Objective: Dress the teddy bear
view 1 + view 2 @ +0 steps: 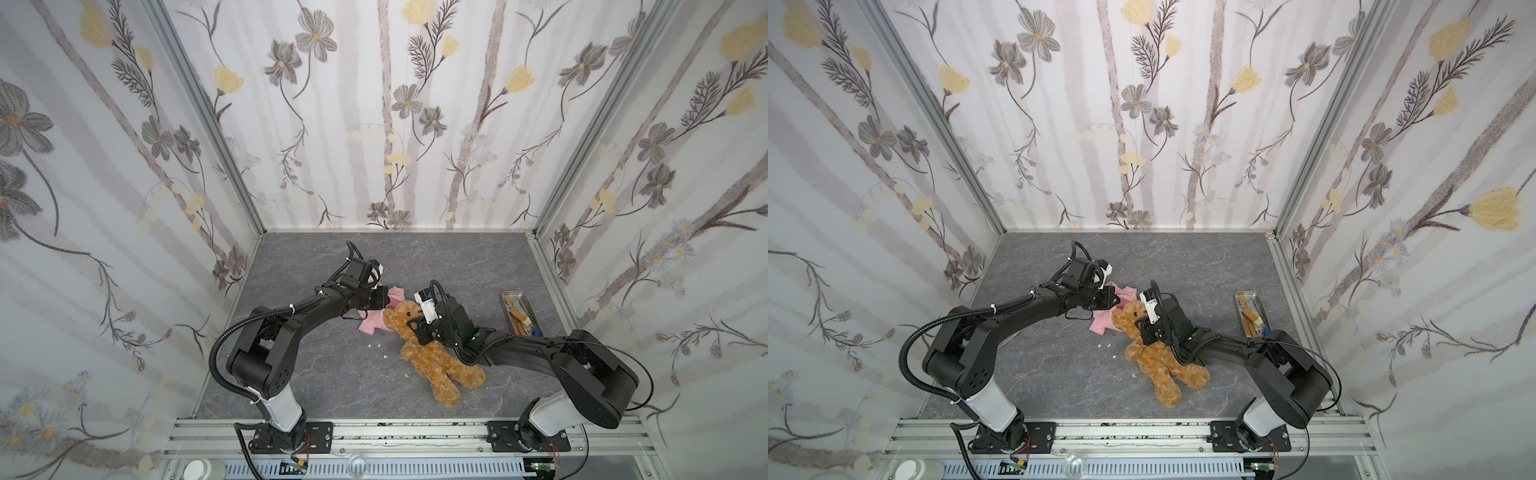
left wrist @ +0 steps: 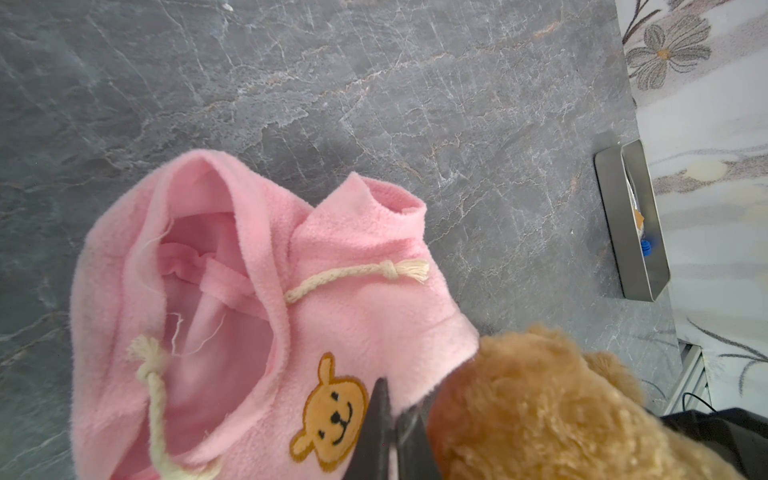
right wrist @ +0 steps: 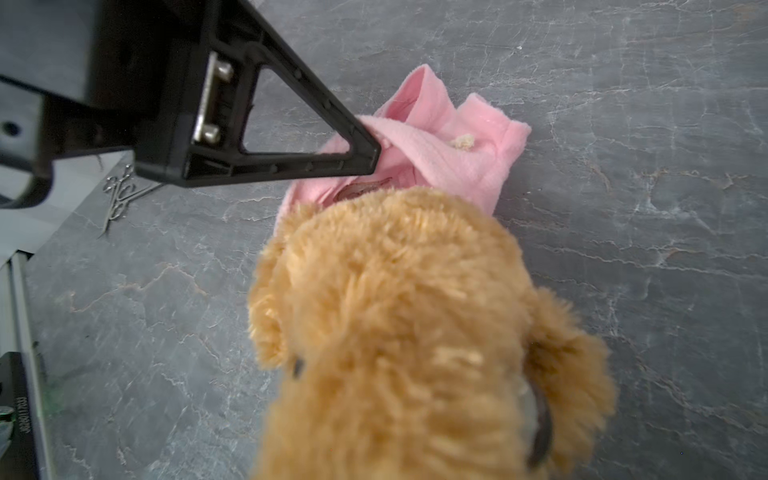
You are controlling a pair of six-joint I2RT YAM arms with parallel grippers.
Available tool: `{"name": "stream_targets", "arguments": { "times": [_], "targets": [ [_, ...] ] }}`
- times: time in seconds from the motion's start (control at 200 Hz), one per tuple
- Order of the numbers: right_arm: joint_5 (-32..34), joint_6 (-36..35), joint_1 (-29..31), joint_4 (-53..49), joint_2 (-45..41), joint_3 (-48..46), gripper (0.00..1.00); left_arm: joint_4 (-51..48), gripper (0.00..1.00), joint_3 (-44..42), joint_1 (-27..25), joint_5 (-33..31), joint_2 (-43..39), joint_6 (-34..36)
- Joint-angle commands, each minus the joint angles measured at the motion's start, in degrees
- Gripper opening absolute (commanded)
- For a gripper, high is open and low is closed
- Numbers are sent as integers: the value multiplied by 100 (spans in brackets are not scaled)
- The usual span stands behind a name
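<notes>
Left of centre on the grey table [image 1: 332, 374], the left gripper [image 1: 383, 306] is pinched tight on the pink hoodie [image 1: 371, 326] beside its bear patch [image 2: 332, 411]. Just right of the hoodie and touching it, the teddy bear [image 1: 432, 359] lies with its legs toward the near edge. The right gripper [image 1: 414, 329] is clamped on the bear at its head. A metal tray [image 1: 515, 293] sits far right.

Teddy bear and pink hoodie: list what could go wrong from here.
1. The left fingers pinch the pink hoodie only at its edge by the bear patch; the fleece could slip free when pulled.
2. The right fingers grip the teddy bear in soft fur near its head; it may flop or slide instead of entering the hoodie.
3. The loose drawstring could snag.
</notes>
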Motion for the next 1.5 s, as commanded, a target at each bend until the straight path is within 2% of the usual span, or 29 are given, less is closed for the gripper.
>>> {"name": "stream_targets", "arguments": {
  "times": [0.0, 0.18, 0.325, 0.425, 0.55, 0.799, 1.014, 1.199, 1.339, 1.499],
  "targets": [
    [658, 133, 280, -137, 180, 239, 13, 179, 0, 18, -41, 82, -27, -65],
    [698, 90, 463, -216, 322, 392, 13, 203, 0, 40, -68, 77, 13, -216],
    [1188, 42, 524, -601, 475, 504, 11, 214, 0, 104, -69, 152, -12, -383],
    [1192, 4, 525, -633, 466, 688, 10, 213, 0, 93, -77, 219, -83, -469],
    [700, -317, 518, -145, 162, 395, 12, 205, 0, 49, -77, 146, -133, -502],
    [-326, -831, 509, 43, 5, 267, 12, 205, 0, 43, -86, 81, -89, -547],
    [-1150, -969, 296, 523, 514, 377, 12, 205, 0, -14, -138, 238, -108, -575],
    [-1243, -645, -188, 1008, 851, 313, 11, 197, 0, -204, -148, 463, -250, -467],
    [-1547, -181, -392, 1673, 861, -5, 11, 188, 0, -371, -148, 576, -364, -72],
    [-1566, 319, -540, 2134, 829, -294, 11, 179, 0, -490, -152, 578, -437, 403]
  ]
}}
